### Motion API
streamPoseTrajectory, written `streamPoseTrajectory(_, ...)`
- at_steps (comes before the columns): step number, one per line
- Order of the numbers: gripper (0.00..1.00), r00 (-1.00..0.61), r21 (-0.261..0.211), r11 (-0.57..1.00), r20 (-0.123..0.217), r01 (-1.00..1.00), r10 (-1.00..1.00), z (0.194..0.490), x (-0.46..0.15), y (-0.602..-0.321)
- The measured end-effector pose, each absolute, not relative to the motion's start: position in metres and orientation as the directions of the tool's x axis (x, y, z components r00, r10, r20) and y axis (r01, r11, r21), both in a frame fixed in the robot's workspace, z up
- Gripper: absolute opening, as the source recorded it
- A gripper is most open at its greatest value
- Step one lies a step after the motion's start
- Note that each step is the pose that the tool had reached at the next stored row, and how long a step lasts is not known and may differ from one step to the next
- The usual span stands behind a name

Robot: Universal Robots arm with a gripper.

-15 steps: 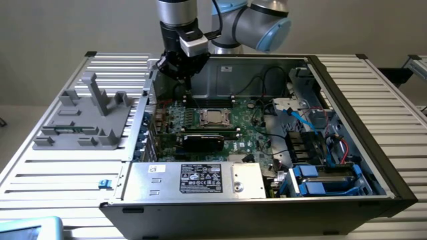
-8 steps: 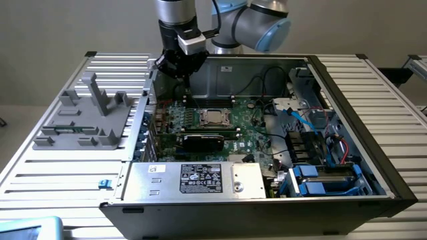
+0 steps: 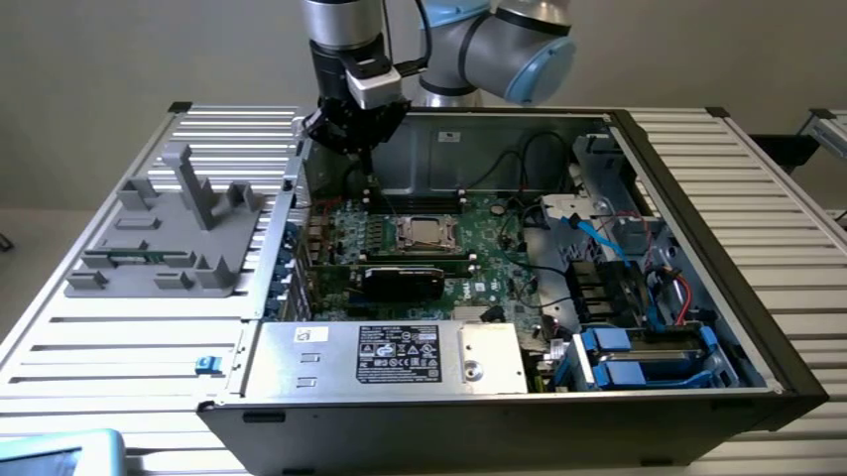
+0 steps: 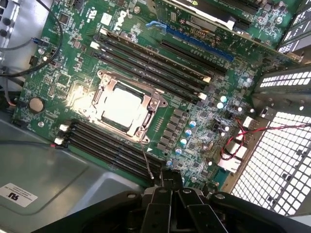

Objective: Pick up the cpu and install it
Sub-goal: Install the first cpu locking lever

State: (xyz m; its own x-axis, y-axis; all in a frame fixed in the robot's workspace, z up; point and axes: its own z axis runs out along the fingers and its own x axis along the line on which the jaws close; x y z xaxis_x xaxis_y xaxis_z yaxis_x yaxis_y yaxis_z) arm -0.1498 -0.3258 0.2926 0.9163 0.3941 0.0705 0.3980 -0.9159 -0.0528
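The cpu is a shiny silver square lying flat inside the metal-framed socket on the green motherboard of the open computer case. The wrist view looks down on the cpu, brightly lit, with the socket frame around it. My gripper hangs above the case's back corner on the exterior view's left, well above and away from the cpu. In the wrist view my gripper is shut, fingertips together, with nothing between them.
Memory slots flank the socket on both sides. A black card lies in front of the socket, with a silver power supply box nearer. A grey fixture sits outside the case. Red cables run near a perforated wall.
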Motion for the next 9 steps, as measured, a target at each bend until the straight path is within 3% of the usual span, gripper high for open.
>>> streamPoseTrajectory(9,0.11,0.944,-0.070,-0.943,0.077,0.326,0.321,0.2847,-0.1500,-0.3258)
